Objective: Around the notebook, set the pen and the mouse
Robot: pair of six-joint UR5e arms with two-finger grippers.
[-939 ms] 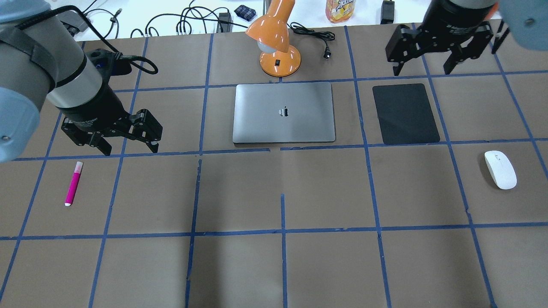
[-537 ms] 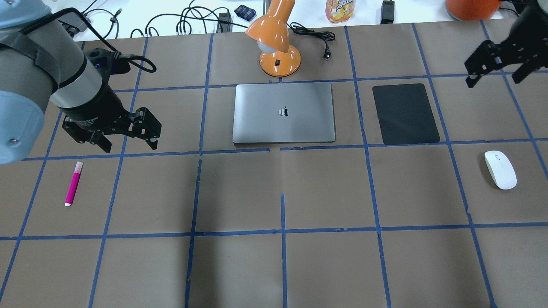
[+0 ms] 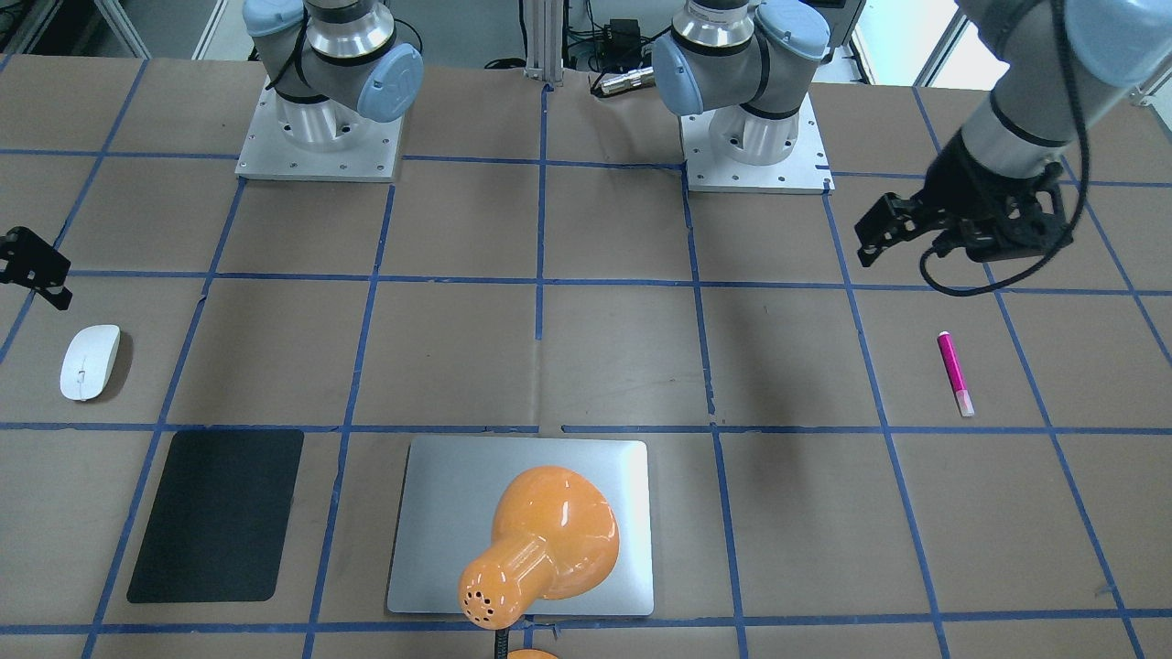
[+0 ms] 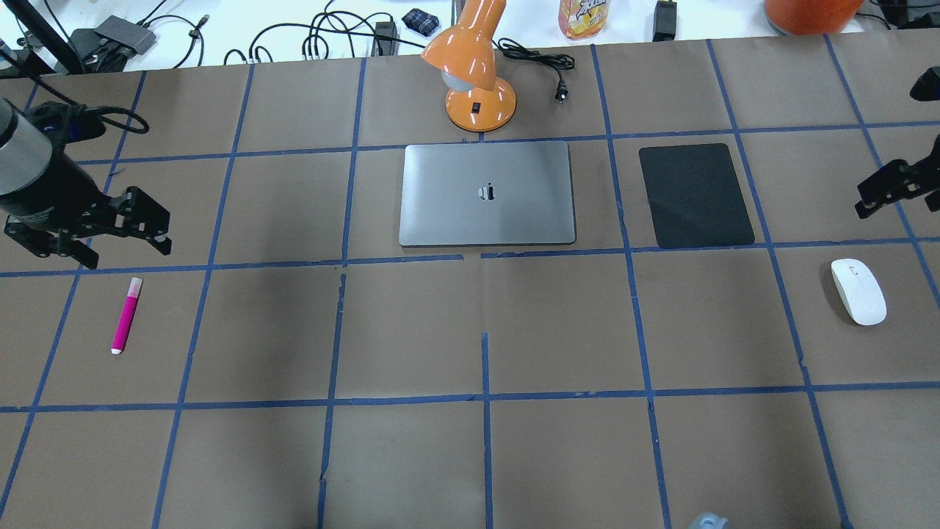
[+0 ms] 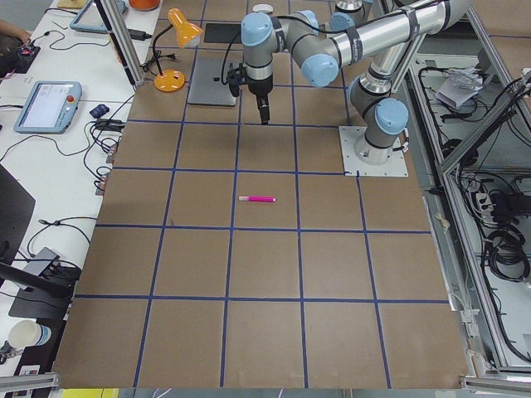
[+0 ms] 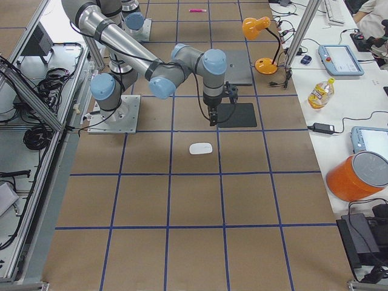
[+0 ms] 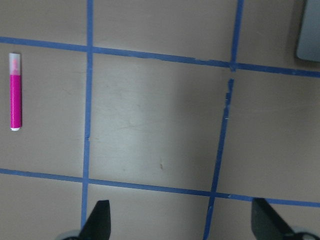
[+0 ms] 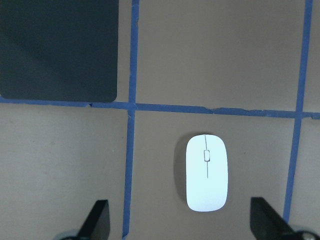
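The magenta pen [image 4: 125,314] lies flat at the table's left, seen also as the pen [image 7: 15,91] at the left edge of the left wrist view. My left gripper [image 4: 126,251] hovers open just beyond it, nothing between its fingers. The white mouse [image 4: 858,291] rests at the far right; my right gripper [image 8: 181,222] hangs open above it, with the mouse [image 8: 206,173] right of centre, ahead of the jaws. Only one finger [image 4: 881,192] of it shows at the overhead view's right edge. The silver notebook [image 4: 486,193] lies closed at centre back.
An orange desk lamp [image 4: 474,73] stands right behind the notebook, leaning over it in the front view. A black mat [image 4: 695,195] lies between notebook and mouse. Cables, a bottle [image 4: 584,16] and an orange tub [image 4: 808,11] sit beyond the far edge.
My left gripper has swung left toward the table's edge, still open. My right gripper has moved right and nearer, from behind the mat to above the mouse.
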